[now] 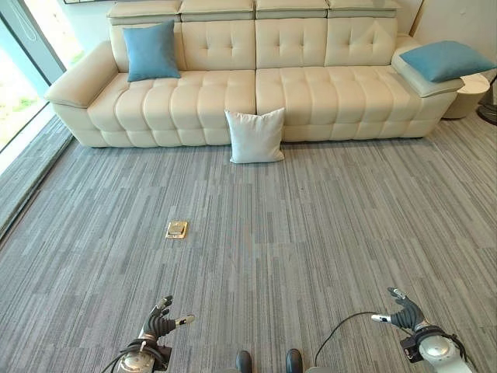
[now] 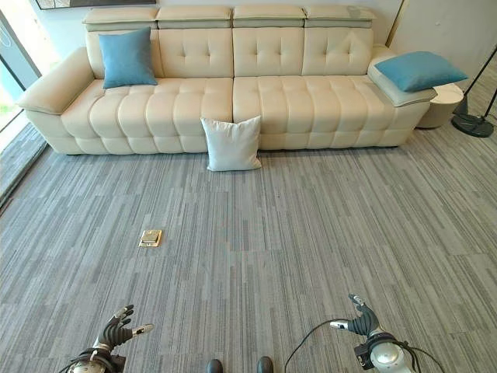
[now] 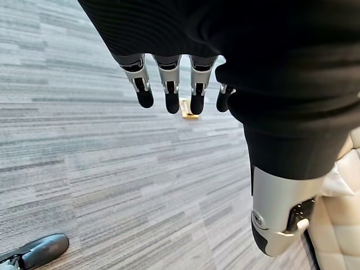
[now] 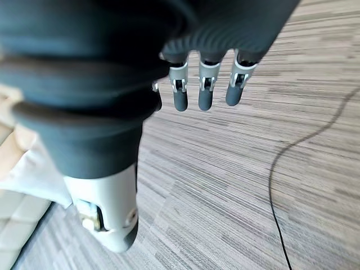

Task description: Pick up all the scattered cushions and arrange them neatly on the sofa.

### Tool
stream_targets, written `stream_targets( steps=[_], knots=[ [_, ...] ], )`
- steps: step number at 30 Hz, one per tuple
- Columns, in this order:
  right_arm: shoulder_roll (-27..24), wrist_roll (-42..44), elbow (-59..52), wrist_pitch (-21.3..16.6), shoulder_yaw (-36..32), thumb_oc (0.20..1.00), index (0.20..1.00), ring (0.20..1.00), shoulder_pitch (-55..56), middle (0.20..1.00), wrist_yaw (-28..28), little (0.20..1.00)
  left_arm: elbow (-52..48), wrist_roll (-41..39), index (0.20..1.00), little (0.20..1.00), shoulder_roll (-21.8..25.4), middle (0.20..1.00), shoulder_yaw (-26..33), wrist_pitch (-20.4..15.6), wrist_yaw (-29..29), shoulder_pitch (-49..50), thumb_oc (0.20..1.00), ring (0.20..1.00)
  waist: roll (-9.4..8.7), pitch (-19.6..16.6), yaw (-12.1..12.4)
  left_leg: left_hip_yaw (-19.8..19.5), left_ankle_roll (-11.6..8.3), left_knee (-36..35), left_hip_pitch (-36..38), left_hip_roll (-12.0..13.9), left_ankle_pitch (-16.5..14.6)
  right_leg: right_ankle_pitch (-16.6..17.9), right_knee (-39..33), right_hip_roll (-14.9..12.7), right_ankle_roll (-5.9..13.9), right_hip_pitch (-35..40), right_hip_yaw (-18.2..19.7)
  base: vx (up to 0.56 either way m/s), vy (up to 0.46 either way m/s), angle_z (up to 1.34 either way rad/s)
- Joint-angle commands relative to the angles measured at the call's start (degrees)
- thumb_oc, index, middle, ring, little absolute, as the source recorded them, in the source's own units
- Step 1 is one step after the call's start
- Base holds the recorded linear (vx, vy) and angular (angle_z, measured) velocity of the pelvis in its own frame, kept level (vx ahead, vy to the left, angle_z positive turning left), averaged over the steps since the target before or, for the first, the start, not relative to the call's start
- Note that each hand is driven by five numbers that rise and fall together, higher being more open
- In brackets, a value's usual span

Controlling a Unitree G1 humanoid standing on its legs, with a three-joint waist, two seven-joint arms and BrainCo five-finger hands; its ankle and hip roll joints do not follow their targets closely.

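A white cushion [image 1: 255, 136] stands on the carpet, leaning against the front of the cream sofa [image 1: 210, 97]. One blue cushion [image 1: 151, 50] is propped upright on the sofa's left seat. Another blue cushion [image 1: 445, 61] lies on the sofa's right armrest. My left hand [image 1: 159, 322] hangs low at the near left, fingers [image 3: 169, 90] relaxed and empty. My right hand [image 1: 405, 315] hangs low at the near right, fingers [image 4: 203, 90] straight, holding nothing. Both hands are far from the cushions.
Grey striped carpet [image 1: 311, 233] spans the room between me and the sofa. A brass floor socket [image 1: 177, 229] is set in the carpet at the left. A round side table [image 1: 470, 93] stands at the sofa's right end, a lamp base [image 2: 472, 124] beside it. Windows line the left wall.
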Motion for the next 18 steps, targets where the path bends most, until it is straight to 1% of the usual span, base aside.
stream_targets(
  steps=[1, 10, 18],
  knots=[
    [0.54, 3.68, 1.35, -0.76, -1.37, 1.000, 1.000, 1.000, -0.81, 1.000, -1.21, 1.000, 2.94, -2.07, 1.000, 1.000, 0.95, 1.000, 2.07, -1.11, -0.02, -2.06, 1.000, 1.000, -1.54, -1.61, -0.64, 0.33, -1.86, 0.49, 0.04, -0.63, -5.07, -5.99, 2.50, -1.56, 4.04, -0.33, 0.74, 0.00, 0.000, 0.00],
    [2.22, 5.43, 2.26, -0.39, -2.28, 1.000, 1.000, 1.000, -0.79, 1.000, -1.93, 1.000, 2.67, -2.63, 1.000, 1.000, 0.28, 1.000, 2.63, -0.63, 0.64, -1.91, 1.000, 1.000, -1.73, -1.45, -0.50, 0.15, -1.65, 1.03, -0.13, -0.71, -5.52, -6.14, 2.77, -1.68, 4.11, -0.46, 0.57, 0.01, 0.005, 0.00],
    [3.30, 7.01, 2.04, -0.08, -3.31, 1.000, 1.000, 1.000, -1.31, 1.000, -2.82, 1.000, 0.86, -4.23, 1.000, 1.000, -0.27, 1.000, 3.47, -0.54, 1.43, -1.92, 1.000, 1.000, -2.22, -0.77, 0.00, 0.48, -0.98, 4.04, -2.43, -1.27, -7.01, -6.52, 4.00, -2.30, 4.36, -1.46, 0.56, 0.02, 0.018, 0.00]
  ],
)
